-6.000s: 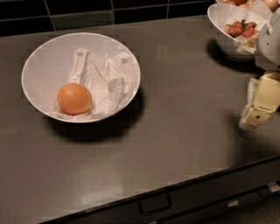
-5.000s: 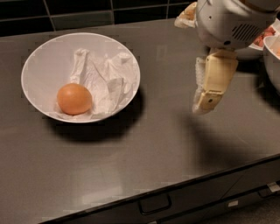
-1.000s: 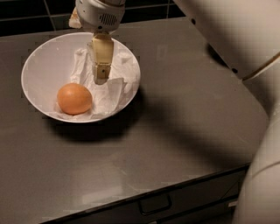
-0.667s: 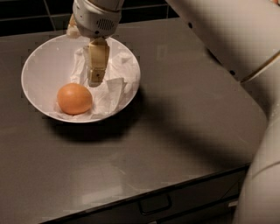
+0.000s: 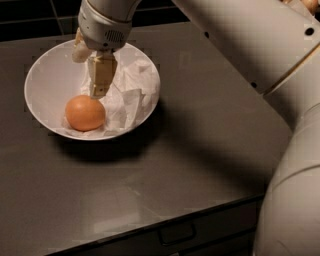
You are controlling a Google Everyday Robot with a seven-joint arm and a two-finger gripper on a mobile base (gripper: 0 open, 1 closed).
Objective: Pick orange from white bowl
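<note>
The orange [image 5: 85, 113] lies in the front left part of the white bowl [image 5: 39, 75], beside crumpled white paper [image 5: 127, 95]. The bowl stands on the dark counter at the left. My gripper [image 5: 89, 75] hangs over the bowl, just above and behind the orange. Its fingers are open: one beige finger [image 5: 101, 75] points down with its tip close to the top right of the orange, and the other [image 5: 80, 49] shows further back left. It holds nothing and does not touch the orange.
My white arm [image 5: 260, 45] stretches from the right edge across the top to the bowl. The dark grey counter [image 5: 200, 140] ends at a front edge, with a drawer handle [image 5: 176, 234] below. A black tiled wall [image 5: 30, 15] stands behind.
The gripper has travelled from the right side of the counter to over the bowl. In the last second it shifted left and down toward the orange. The orange has not moved.
</note>
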